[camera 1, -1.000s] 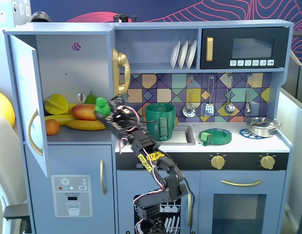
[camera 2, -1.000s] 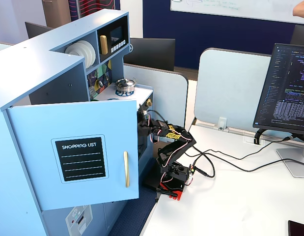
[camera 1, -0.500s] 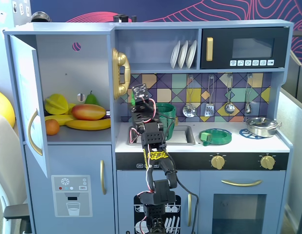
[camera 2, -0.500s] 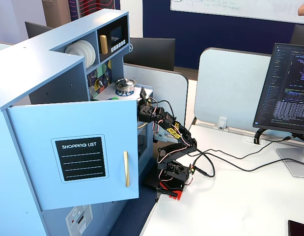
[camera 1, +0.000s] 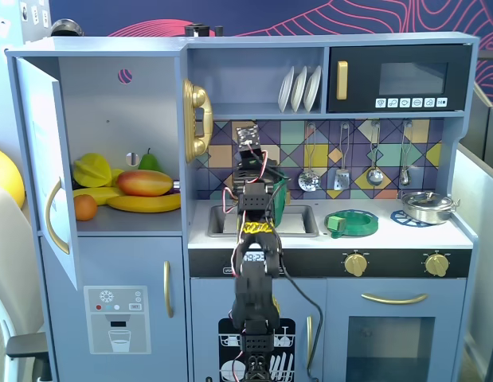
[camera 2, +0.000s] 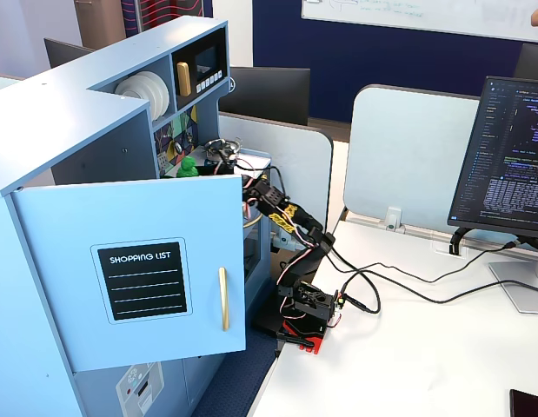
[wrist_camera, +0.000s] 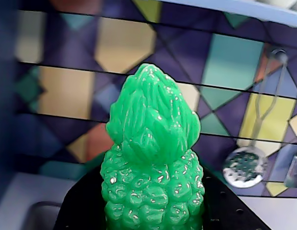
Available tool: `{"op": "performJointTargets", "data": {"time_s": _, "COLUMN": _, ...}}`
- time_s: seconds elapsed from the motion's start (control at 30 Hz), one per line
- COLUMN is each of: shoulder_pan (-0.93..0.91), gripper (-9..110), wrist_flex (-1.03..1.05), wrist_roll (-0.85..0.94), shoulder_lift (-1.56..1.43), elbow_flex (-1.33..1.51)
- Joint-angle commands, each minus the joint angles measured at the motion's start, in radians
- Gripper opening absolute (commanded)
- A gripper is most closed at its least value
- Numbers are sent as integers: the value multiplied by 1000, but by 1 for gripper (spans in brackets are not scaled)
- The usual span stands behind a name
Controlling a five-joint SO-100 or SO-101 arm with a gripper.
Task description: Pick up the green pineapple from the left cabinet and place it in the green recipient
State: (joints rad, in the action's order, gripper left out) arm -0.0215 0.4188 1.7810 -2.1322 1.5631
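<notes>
Behind everything runs a blue-grey toy kitchen with a harlequin tile backsplash, standing against an office desk with a monitor at the far right of the side fixed view. At its left in the front fixed view, the left cabinet [camera 1: 119,143], a tall blue-grey compartment with a small round purple mark, stands with its door swung open; a mango, bananas, an orange and a pear lie on its shelf.

The green pineapple [wrist_camera: 152,163], a small bumpy all-green plastic fruit with a short leafy crown, is out of that cabinet and clamped in the gripper [wrist_camera: 153,211], whose dark jaws close on its lower body at the bottom of the wrist view. Its long axis stands upright, crown up. In the side fixed view it shows as a green speck [camera 2: 189,165] above the door's top edge.

From the front, the black arm rises in front of the sink and hides most of the green recipient [camera 1: 279,199], a tall dark green ribbed plastic cup, of which only a sliver shows at the arm's right. By my reading the cup lies below and just beyond the held fruit, so the coming move is a short lowering over its rim; exact alignment cannot be told.

Readable writing: "SHOPPING LIST" [camera 2: 140,258] on the black panel of the open door.
</notes>
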Motion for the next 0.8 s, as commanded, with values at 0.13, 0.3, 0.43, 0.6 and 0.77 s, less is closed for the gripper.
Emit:
{"op": "performJointTargets", "data": {"time_s": 0.13, "shoulder_pan": -57, "gripper": 0, "wrist_flex": -120, "wrist_roll": -11, "shoulder_lift": 238, "elbow_flex": -256}}
{"op": "performJointTargets", "data": {"time_s": 0.3, "shoulder_pan": -72, "gripper": 0, "wrist_flex": -149, "wrist_roll": 0, "shoulder_lift": 344, "elbow_flex": -333}}
{"op": "performJointTargets", "data": {"time_s": 0.43, "shoulder_pan": -81, "gripper": 6, "wrist_flex": -150, "wrist_roll": -6, "shoulder_lift": 387, "elbow_flex": -364}}
{"op": "performJointTargets", "data": {"time_s": 0.6, "shoulder_pan": -84, "gripper": 38, "wrist_flex": -149, "wrist_roll": -83, "shoulder_lift": 402, "elbow_flex": -380}}
{"op": "performJointTargets", "data": {"time_s": 0.77, "shoulder_pan": -78, "gripper": 39, "wrist_flex": -146, "wrist_roll": -98, "shoulder_lift": 402, "elbow_flex": -383}}
